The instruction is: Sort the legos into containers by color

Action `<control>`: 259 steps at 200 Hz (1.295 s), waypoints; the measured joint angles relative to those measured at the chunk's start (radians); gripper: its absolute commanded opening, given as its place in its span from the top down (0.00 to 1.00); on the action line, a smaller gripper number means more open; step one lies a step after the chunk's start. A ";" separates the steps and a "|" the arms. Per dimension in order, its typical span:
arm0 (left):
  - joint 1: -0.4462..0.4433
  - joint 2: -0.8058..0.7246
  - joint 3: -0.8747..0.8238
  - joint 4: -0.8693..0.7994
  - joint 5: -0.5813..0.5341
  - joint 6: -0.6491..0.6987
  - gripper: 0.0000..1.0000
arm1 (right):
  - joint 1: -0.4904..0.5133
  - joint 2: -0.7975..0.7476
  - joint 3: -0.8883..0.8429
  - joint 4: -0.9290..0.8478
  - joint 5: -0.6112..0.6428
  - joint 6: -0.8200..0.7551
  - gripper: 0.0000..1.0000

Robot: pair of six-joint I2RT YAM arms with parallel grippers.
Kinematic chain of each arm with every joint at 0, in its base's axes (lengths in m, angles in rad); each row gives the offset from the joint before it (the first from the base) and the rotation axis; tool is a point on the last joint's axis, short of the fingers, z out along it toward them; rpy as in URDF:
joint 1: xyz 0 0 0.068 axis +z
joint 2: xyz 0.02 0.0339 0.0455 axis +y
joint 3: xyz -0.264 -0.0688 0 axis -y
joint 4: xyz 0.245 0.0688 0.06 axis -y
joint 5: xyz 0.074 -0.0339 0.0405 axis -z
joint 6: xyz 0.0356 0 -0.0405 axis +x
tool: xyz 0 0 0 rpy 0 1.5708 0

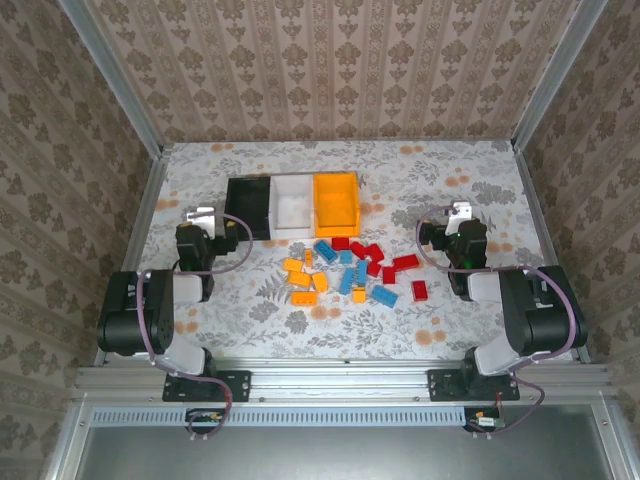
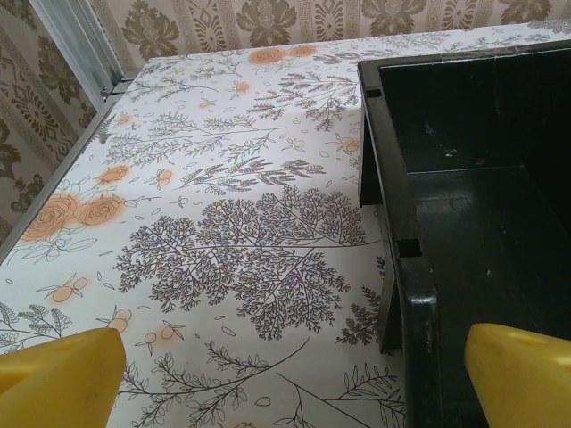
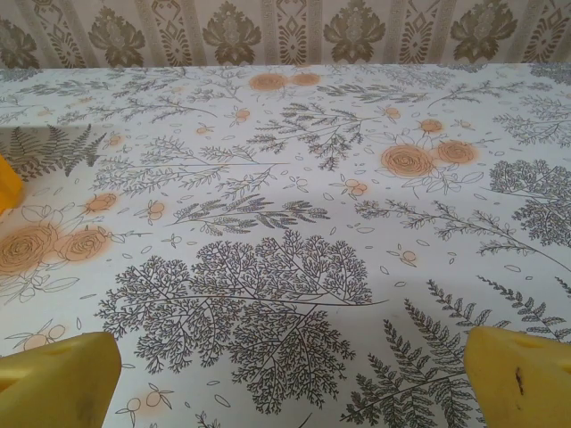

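Three bins (image 1: 293, 205) sit on the far side of the loose legos (image 1: 362, 272); my left gripper (image 2: 294, 379) and right gripper (image 3: 294, 379) are spread wide, empty.

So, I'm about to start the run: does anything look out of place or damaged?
Nothing stands out. The black bin, white bin and orange bin stand upright in a row, and the legos lie loose on the table in front of them.

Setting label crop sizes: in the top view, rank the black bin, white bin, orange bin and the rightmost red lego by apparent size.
1. The black bin, white bin and orange bin: they look about alike, so I won't rank them.
2. The rightmost red lego: far smaller.
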 measured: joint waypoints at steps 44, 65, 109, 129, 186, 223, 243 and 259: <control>0.000 0.000 0.000 0.000 0.006 0.000 0.00 | 0.000 0.000 0.000 0.000 0.000 0.000 0.00; 0.000 0.000 0.000 0.000 0.007 0.000 0.00 | 0.000 0.000 0.000 0.000 0.000 0.000 0.00; 0.000 0.000 0.000 0.000 0.007 0.000 0.00 | 0.000 0.000 0.000 -0.001 0.001 0.001 0.00; 0.000 0.000 0.000 0.000 0.007 0.000 0.00 | 0.000 0.000 0.000 -0.001 0.001 0.001 0.00; 0.001 0.000 0.000 -0.001 0.008 0.000 0.00 | 0.000 0.000 0.000 -0.002 0.001 0.001 0.00; 0.008 0.000 0.000 -0.003 0.014 0.000 0.00 | 0.000 0.000 0.000 -0.008 0.001 0.001 0.00; 0.008 0.000 0.000 -0.003 0.015 0.000 0.00 | 0.000 0.000 0.000 -0.011 0.001 0.001 0.00; 0.008 0.000 0.000 -0.004 0.015 0.000 0.00 | 0.000 0.000 0.000 -0.012 0.001 0.001 0.00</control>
